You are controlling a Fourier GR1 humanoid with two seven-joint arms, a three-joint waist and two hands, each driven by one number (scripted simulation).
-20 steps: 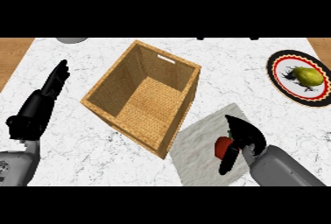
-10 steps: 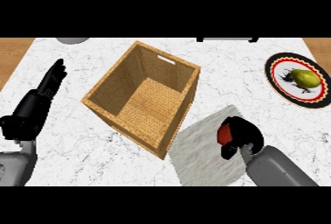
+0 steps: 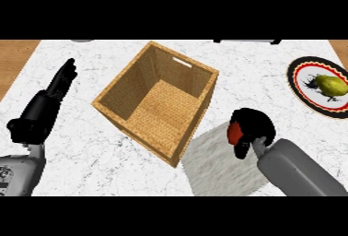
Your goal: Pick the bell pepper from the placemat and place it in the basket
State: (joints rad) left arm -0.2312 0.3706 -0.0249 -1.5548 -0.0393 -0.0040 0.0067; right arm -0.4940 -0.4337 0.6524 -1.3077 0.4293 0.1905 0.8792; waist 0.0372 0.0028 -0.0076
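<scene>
One red bell pepper (image 3: pixel 234 133) now lifted off placemat (image 3: pixel 221 166), right hand (image 3: pixel 253 131) curled round it, nearer basket (image 3: pixel 158 102).

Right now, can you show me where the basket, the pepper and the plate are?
basket (image 3: pixel 192 67): head view, on its far wicker rim.
pepper (image 3: pixel 234 133): head view, on the red bit showing inside the right hand's fingers.
plate (image 3: pixel 299 69): head view, on its dark patterned rim, left side.

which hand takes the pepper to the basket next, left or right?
Right. The right robot hand is already curled round the red bell pepper above the placemat, right beside the basket. The left robot hand rests open at the far left, holding nothing.
</scene>
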